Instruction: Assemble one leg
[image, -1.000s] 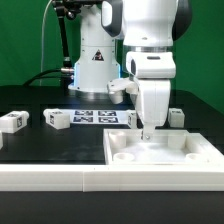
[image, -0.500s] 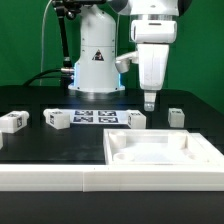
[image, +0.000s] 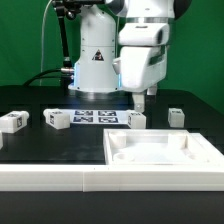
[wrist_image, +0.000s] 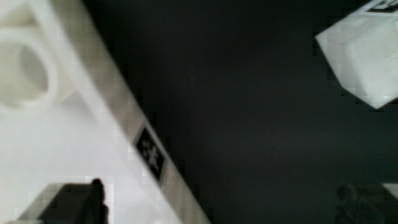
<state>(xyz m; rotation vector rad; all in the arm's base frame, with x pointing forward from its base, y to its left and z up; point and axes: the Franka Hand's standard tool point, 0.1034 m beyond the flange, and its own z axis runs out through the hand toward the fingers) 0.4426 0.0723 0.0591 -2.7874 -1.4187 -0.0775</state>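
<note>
Several small white legs with marker tags lie on the black table: two at the exterior view's left (image: 12, 121) (image: 56, 120), one in the middle (image: 137, 119) and one at the right (image: 176, 116). My gripper (image: 142, 98) hangs in the air just above and behind the middle leg, touching nothing. In the wrist view my gripper (wrist_image: 217, 205) is open, its dark fingertips (wrist_image: 71, 205) wide apart with the white panel's edge and black table between them. A blurred white piece (wrist_image: 365, 65) shows at that view's edge; I cannot tell which part it is.
The large white recessed panel (image: 160, 150) lies at the front right; its tagged edge (wrist_image: 151, 150) and a round recess show in the wrist view. The marker board (image: 95, 117) lies behind the legs. A white rail (image: 80, 180) runs along the front. The robot base (image: 92, 70) stands at the back.
My gripper has risen from the recessed panel and moved back, now over the middle leg. The legs and the panel have not moved.
</note>
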